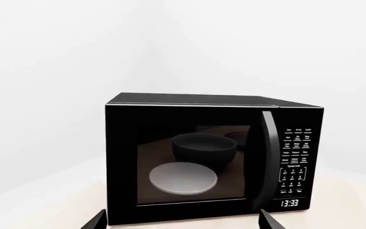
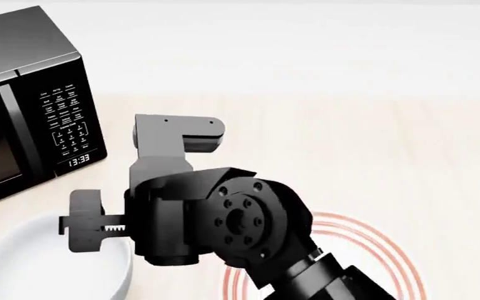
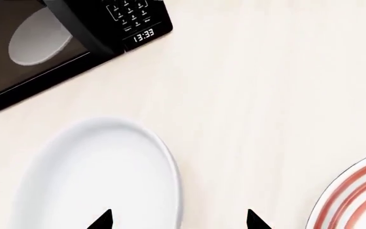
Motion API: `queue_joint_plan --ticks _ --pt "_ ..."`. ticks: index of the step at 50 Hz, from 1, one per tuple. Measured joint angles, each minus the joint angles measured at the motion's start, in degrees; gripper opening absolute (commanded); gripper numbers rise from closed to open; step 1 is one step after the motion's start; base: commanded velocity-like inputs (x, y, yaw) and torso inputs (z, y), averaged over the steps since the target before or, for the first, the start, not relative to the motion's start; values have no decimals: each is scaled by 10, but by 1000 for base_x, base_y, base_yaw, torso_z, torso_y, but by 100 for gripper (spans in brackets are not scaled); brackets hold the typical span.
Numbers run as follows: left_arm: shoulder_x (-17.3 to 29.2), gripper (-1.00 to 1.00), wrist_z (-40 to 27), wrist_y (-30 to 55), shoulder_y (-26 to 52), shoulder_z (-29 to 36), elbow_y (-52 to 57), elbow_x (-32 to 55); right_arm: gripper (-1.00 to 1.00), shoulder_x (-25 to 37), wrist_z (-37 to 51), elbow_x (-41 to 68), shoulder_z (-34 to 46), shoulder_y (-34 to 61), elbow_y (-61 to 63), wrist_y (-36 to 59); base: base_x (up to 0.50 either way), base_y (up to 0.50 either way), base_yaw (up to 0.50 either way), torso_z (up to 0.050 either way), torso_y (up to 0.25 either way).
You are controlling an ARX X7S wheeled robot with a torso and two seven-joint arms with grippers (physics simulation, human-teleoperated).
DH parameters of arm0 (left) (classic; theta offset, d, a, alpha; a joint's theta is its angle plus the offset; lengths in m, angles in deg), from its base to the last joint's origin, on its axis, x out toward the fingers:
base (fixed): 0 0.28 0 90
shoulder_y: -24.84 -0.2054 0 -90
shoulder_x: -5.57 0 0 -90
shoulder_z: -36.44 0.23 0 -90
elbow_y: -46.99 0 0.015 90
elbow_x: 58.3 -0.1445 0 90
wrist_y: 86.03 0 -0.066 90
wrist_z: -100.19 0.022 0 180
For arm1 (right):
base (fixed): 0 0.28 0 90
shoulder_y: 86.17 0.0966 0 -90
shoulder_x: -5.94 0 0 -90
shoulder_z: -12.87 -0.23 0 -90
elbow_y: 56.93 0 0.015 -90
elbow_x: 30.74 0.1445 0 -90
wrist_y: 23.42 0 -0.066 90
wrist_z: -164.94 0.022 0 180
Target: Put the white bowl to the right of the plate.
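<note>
right gripper (image 3: 177, 223) hangs wide open and empty, one fingertip over the white bowl (image 3: 97, 176), the other over bare table (image 3: 253, 95) beside its rim. the plate (image 3: 354, 195) lies off to the far side of that free finger, so the bowl sits on the wrong side of it. the microwave (image 3: 55, 43) stands beyond. risk, as i judge it: closing here could pinch only the thick rim, and the glossy bowl might slip or tip.
</note>
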Motion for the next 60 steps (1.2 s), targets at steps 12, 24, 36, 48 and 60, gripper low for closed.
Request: queue_joint_plan --ticks 12,24,36,48,60 --pt "3 100 -3 6 0 6 6 0 100 0 -44 104 127 50 -74 -53 0 0 0 0 0" --pt "5 100 -4 1 -1 8 4 0 100 -1 -97 221 262 92 -127 -110 0 0 0 0 0" --pt "6 100 -5 -6 -6 8 5 2 100 -1 -147 372 414 128 -160 -180 0 0 0 0 0" --pt "7 100 -7 -11 -11 9 7 3 100 -2 -162 424 473 131 -167 -214 0 0 0 0 0" --pt "9 100 -10 -15 -14 9 10 5 100 -2 -166 431 491 114 -173 -227 0 0 0 0 0"
